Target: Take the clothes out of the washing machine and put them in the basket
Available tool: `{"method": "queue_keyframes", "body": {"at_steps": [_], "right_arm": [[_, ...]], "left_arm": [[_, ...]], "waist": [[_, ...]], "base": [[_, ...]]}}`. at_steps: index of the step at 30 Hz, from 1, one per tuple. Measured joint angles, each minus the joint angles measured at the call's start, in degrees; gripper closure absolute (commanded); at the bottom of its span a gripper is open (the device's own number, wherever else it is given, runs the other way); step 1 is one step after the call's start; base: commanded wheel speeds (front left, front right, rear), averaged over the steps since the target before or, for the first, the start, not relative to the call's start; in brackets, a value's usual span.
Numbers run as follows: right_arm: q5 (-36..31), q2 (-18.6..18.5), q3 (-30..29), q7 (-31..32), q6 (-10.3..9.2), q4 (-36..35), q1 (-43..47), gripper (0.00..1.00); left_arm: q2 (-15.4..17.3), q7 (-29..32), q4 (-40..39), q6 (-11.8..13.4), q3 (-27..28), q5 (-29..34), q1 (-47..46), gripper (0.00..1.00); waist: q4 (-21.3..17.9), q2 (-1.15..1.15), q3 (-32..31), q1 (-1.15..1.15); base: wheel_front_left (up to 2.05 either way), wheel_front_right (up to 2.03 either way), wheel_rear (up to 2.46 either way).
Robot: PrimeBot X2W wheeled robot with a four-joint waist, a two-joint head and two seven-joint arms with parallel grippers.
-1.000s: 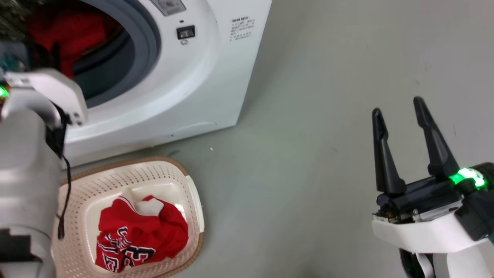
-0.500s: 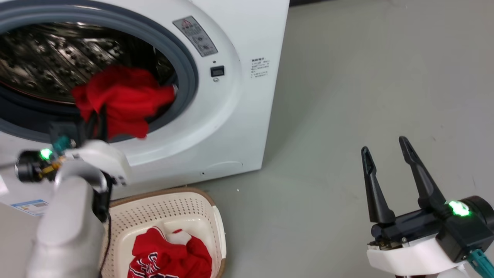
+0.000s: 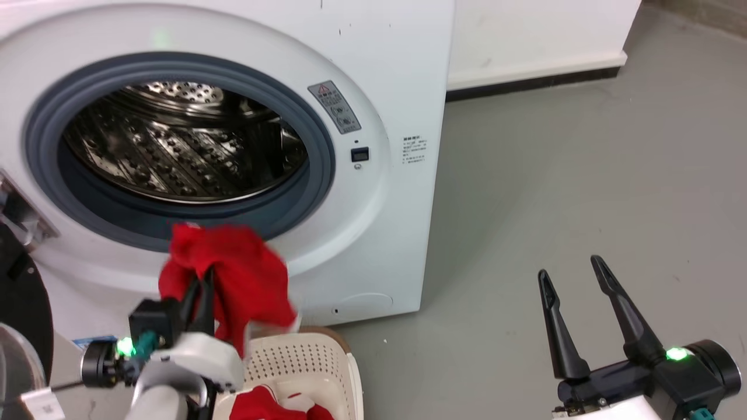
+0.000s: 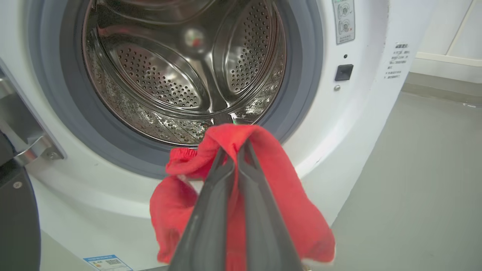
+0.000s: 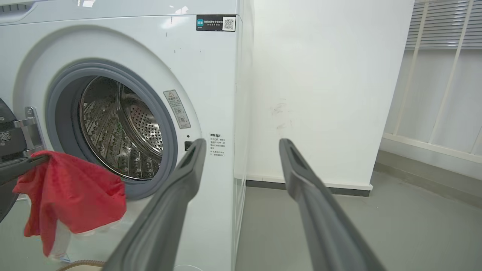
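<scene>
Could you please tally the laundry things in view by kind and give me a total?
Washer: 1
Basket: 1
Red garments: 2 (held garment, stowed garment)
Total: 4

Near part of the basket (image 3: 327, 356) cut off by the frame edge, red garment (image 3: 262, 408) inside it mostly out of frame, sticker print (image 3: 413, 150) too small to read, open door (image 3: 20, 303) cropped at left, held red cloth (image 3: 245, 280) blurred along its lower hem
</scene>
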Motion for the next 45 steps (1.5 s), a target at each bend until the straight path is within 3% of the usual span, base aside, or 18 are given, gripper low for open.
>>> {"method": "queue_keyframes", "body": {"at_steps": [8,17,29,45], "right_arm": [[0.0,0.0,-0.12,0.0,0.0,0.13,1.3,0.0],[0.02,0.0,0.46,0.01,0.0,0.15,1.06,0.0],[0.47,-0.01,1.77,0.0,0.0,-1.26,-5.85,0.0],[1.91,-0.01,3.43,0.01,0.0,-3.87,-17.62,0.0]], "left_arm": [[-0.59,2.64,-7.37,1.1,-1.46,-0.09,8.18,1.0],[-0.89,3.31,-5.54,1.04,-1.86,-1.48,10.44,1.0],[-1.18,1.65,9.98,0.2,-1.4,-3.04,3.92,1.0],[0.76,0.54,34.93,-1.47,-2.14,-2.41,-16.88,1.0]], "waist": [[1.41,0.0,-2.39,0.0],[0.43,0.0,-1.07,0.01],[-1.35,0.0,8.18,0.02],[-4.17,0.0,27.73,0.03]], "base": [[0.0,0.0,0.0],[0.0,0.0,0.0],[0.0,0.0,0.0],[0.0,0.0,0.0]]}}
